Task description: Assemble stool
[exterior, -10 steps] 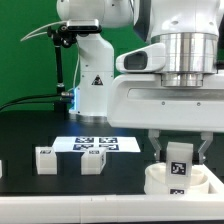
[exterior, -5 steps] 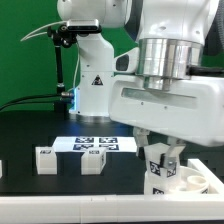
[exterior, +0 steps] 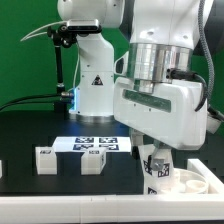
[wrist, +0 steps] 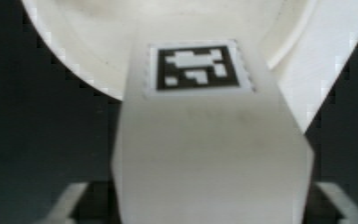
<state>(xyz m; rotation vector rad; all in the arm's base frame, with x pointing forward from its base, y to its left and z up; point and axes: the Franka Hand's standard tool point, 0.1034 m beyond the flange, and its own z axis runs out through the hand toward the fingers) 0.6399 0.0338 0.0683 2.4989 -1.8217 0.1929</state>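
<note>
Wrist rotated and shifted left since earlier frame. Jaws clamped on held leg [exterior: 158,171], lowered onto seat disc [exterior: 197,181], near right of worktop [exterior: 110,188]. Seating unconfirmed. Two loose legs [exterior: 45,160] [exterior: 92,160] remain, left.

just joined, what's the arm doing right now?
The gripper holds one tagged stool leg upright at the round seat disc, at the exterior view's lower right. Whether the leg is seated in it I cannot tell. Two loose legs stand in front of the marker board, not yet picked up.
</note>
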